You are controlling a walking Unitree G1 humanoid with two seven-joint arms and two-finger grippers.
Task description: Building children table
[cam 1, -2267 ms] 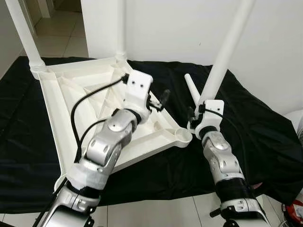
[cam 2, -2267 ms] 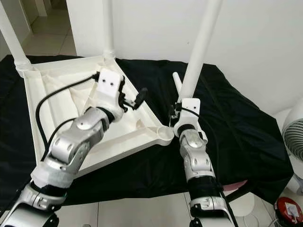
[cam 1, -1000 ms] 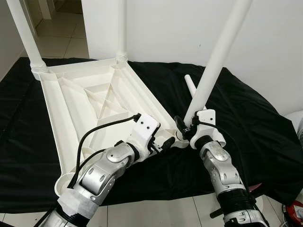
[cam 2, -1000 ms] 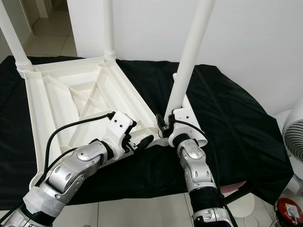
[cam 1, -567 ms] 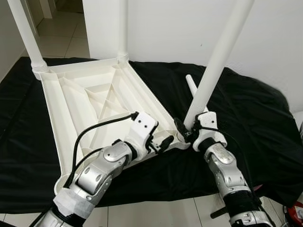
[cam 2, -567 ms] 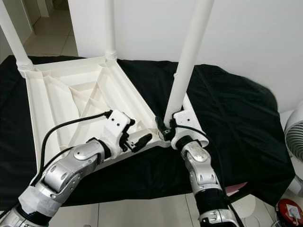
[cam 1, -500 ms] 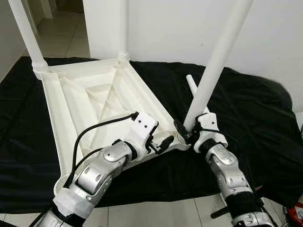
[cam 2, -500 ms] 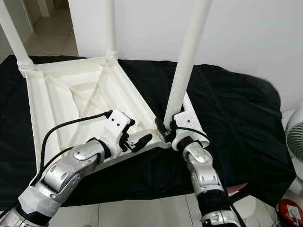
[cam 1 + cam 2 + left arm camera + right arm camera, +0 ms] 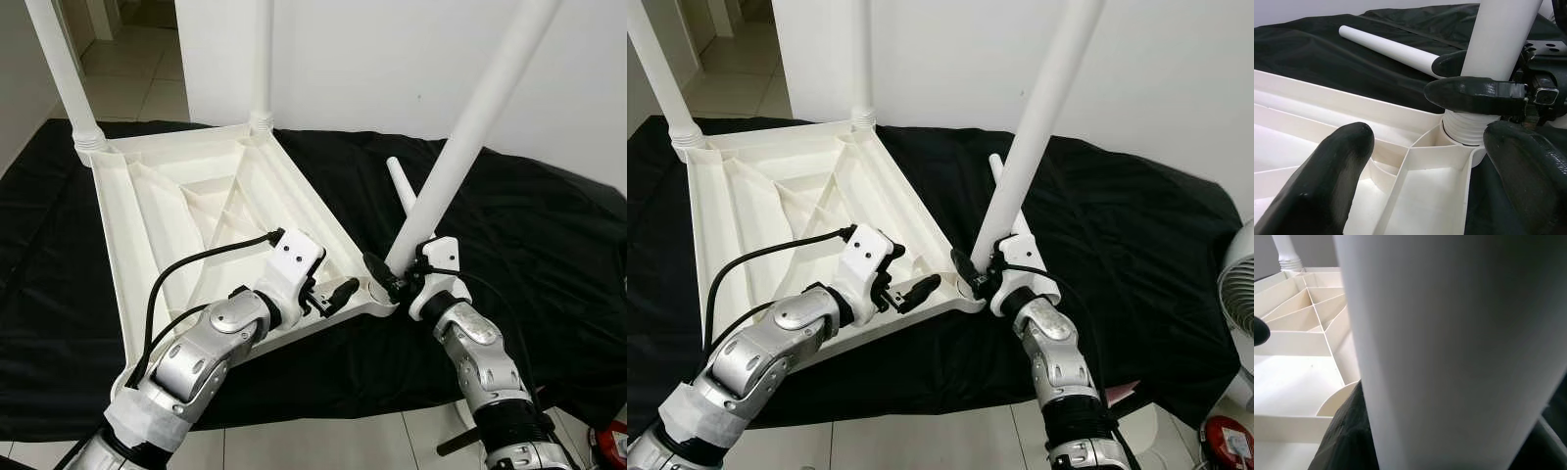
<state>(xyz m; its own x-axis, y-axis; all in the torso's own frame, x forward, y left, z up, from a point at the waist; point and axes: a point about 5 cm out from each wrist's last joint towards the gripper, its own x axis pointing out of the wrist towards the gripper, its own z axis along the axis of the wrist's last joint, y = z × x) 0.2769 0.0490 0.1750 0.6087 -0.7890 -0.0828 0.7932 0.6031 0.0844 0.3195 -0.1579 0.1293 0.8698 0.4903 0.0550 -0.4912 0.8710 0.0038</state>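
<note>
Black cloth (image 9: 549,235): right gripper (image 9: 392,281) clamps leg (image 9: 460,147) at tabletop (image 9: 196,211) corner.

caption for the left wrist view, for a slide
Right gripper seats a white table leg into the upturned tabletop's corner socket; a spare leg lies on black cloth.

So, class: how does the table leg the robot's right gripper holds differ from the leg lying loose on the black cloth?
The held leg stands tilted, its threaded end in the tabletop's corner socket, gripped by the right gripper. The loose leg lies flat on the black cloth, untouched and unattached. Both are plain white tubes.
</note>
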